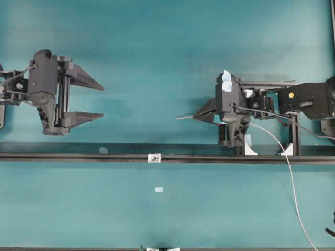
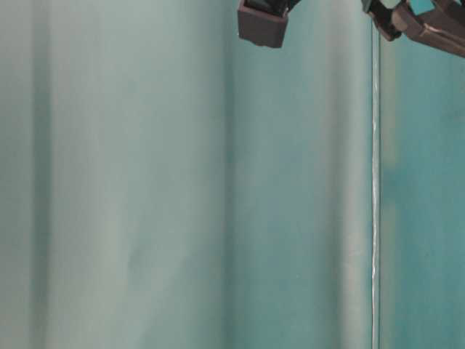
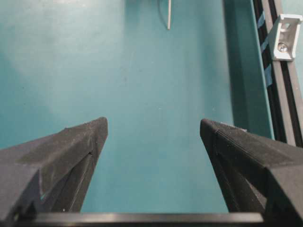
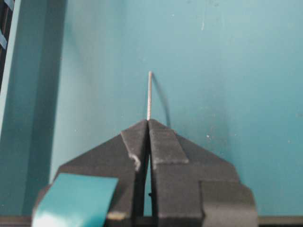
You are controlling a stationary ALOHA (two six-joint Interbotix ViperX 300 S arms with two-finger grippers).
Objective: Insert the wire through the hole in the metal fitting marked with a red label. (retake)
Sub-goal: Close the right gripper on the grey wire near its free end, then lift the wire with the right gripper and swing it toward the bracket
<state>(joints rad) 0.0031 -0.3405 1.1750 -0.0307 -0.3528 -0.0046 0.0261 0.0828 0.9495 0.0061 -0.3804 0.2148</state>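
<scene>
The wire (image 1: 291,184) is thin and pale; it curves from the table's lower right up to my right gripper (image 1: 195,117), which is shut on it. A short end of the wire (image 4: 149,94) sticks out past the closed fingertips (image 4: 142,128) and also shows in the left wrist view (image 3: 169,14). The metal fitting (image 1: 154,157), a small silvery square with a dark hole, sits on the black rail (image 1: 78,156), below and left of the right gripper. It shows on the rail near the middle (image 3: 285,33). My left gripper (image 1: 101,101) hangs open and empty at the far left. No red label shows.
The rail crosses the whole table. Two white clamp blocks (image 1: 250,149) (image 1: 287,150) stand on it under the right arm. A small pale tape rectangle (image 1: 159,189) lies below the fitting. A second rail edge (image 1: 78,249) runs along the bottom.
</scene>
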